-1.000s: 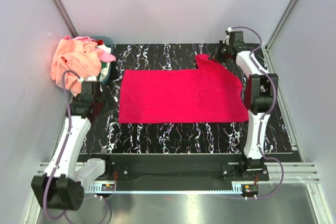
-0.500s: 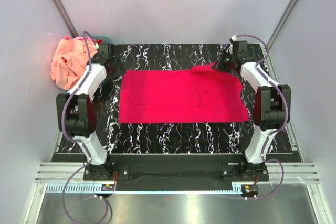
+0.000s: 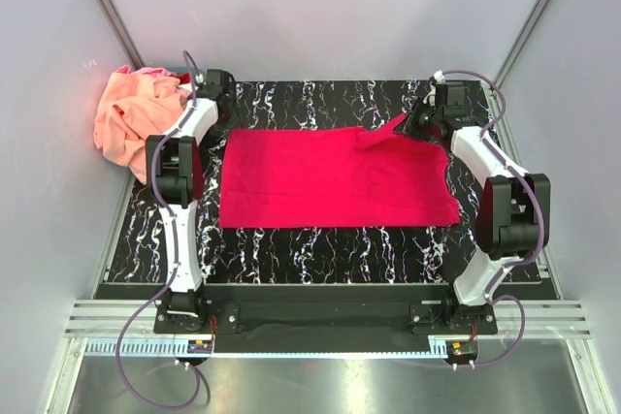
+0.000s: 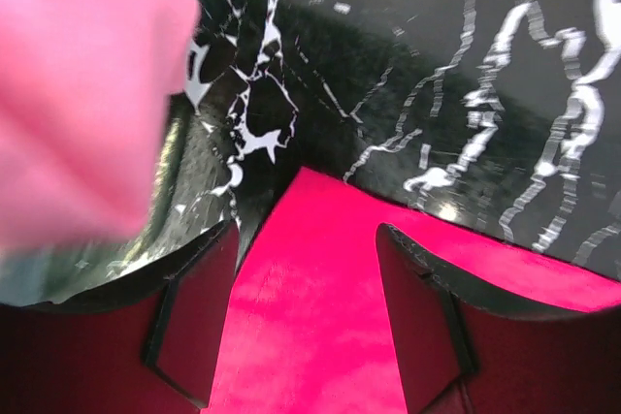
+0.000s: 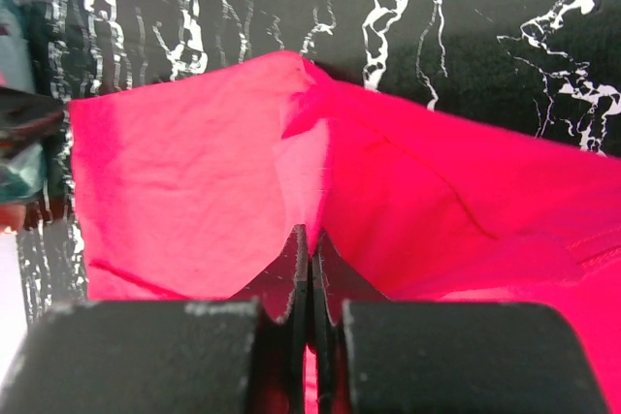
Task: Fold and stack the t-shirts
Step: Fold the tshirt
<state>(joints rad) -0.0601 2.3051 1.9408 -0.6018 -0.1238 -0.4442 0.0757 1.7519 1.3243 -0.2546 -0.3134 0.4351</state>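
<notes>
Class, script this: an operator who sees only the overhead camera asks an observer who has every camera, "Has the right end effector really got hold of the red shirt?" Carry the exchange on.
Observer: Yes. The right wrist camera shows the right end effector shut, pinching a raised fold of the red shirt between its fingers.
Operator: And the left one, at the far left corner?
Observer: The left end effector is open. The shirt's corner lies on the table between its fingers, not gripped.
Operator: Anything else near it?
Observer: A blurred pink cloth fills the upper left of the left wrist view.
</notes>
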